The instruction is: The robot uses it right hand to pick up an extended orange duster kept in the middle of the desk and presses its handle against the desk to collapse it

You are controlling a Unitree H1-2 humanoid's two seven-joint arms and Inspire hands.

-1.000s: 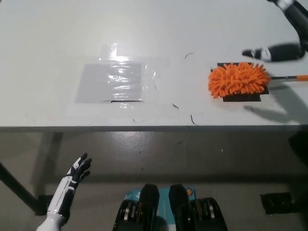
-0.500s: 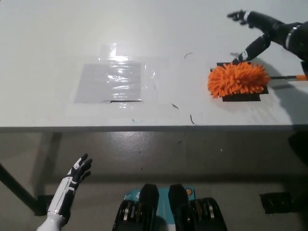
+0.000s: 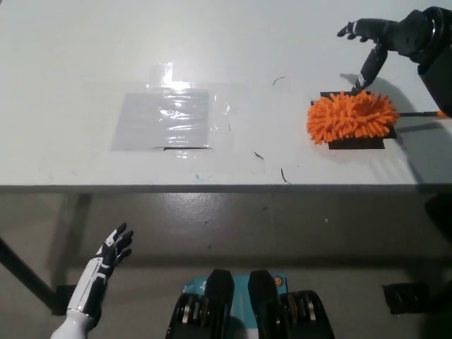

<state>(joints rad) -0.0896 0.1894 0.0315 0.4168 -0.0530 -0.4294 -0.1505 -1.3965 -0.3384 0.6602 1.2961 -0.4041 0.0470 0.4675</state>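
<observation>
One orange duster (image 3: 352, 117) lies on the white counter (image 3: 70, 56), toward its right side. Its fluffy head rests on a dark rectangular patch (image 3: 357, 143) whose edges show above and below the fibres. A thin dark rod with an orange tip (image 3: 442, 113) runs from the head toward the picture's right edge, lying flat along the counter.

The black right hand (image 3: 378, 37) hovers above and just behind the duster's head, at the upper right of the view. Its fingers are spread apart and it grasps nothing; one finger points down toward the back edge of the fluffy head, its tip close to the fibres, though whether it touches them cannot be told. The arm behind it runs off the picture's right edge, and its shadow falls on the counter beside the rod.

The white left hand (image 3: 106, 263) hangs low at the lower left, below the counter's front edge and over the floor, well apart from the duster. Its fingers are loosely spread and it holds nothing.

One clear plastic sheet (image 3: 166, 116) lies flat near the middle of the counter, well to the left of the duster, with a strip of clear tape (image 3: 161, 73) at its upper edge. A few small dark scuff marks (image 3: 281, 174) dot the surface between the sheet and the duster.
</observation>
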